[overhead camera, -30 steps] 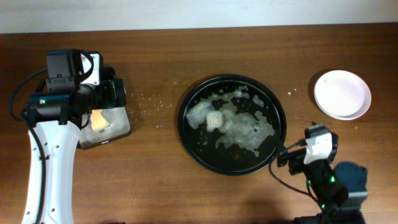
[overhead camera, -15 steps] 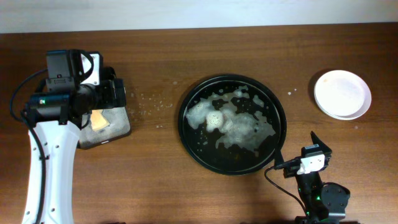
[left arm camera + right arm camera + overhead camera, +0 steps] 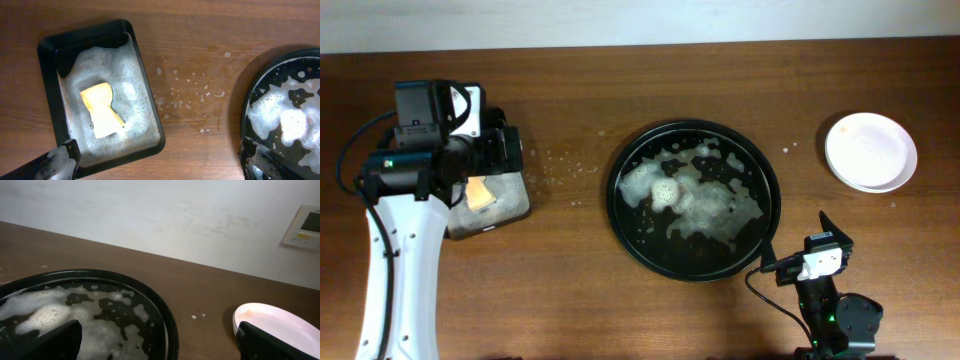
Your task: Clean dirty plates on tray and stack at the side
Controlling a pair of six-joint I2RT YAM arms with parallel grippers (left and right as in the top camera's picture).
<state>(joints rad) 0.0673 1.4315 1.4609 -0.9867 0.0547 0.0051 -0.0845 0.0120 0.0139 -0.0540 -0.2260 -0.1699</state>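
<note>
Wooden table (image 3: 620, 80) bears a black round tray (image 3: 611, 200) awash with white foam (image 3: 705, 210)

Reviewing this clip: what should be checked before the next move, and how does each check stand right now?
1. The left fingers open and empty: ok.
2. The sponge free to grasp, lying in foam in the small tray: ok.
3. The right fingers open and empty: ok.
4. Any dirty plates left on the round tray: none, the foam lies in thin patches.
5. The white plate set aside, apart from the round tray: ok.
</note>
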